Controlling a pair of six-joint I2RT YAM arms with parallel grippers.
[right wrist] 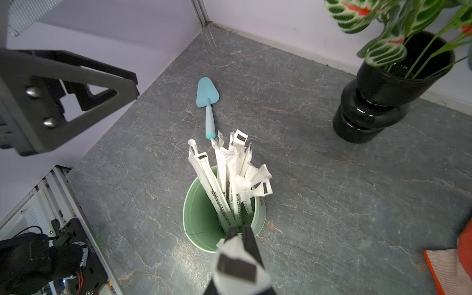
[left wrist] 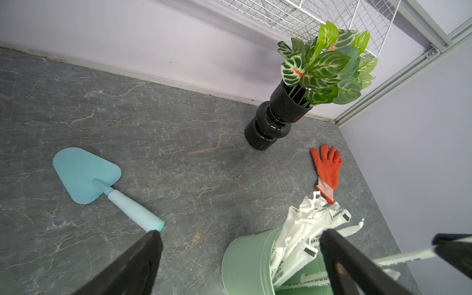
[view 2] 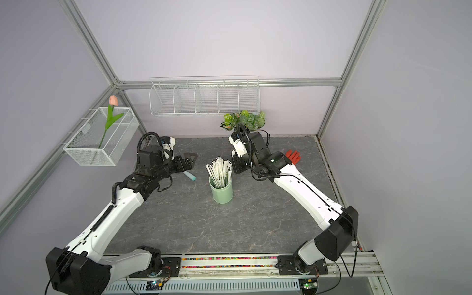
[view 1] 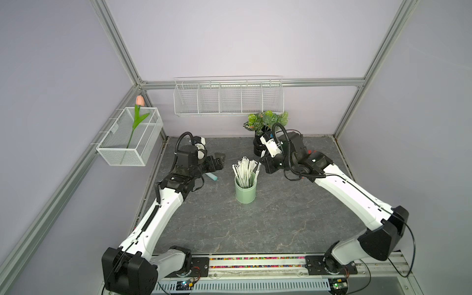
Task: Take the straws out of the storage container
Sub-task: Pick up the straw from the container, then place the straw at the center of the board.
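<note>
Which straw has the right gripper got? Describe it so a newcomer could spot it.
In the middle of the grey table stands a mint-green cup full of white-wrapped straws. One straw leans out over the rim, away from the bunch. Its top end is pinched in the shut right gripper, while the rest stand free.

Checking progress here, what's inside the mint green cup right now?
Wrapped straws stand bundled in the cup, tops above its rim. Their lower ends and the cup's floor are covered.
</note>
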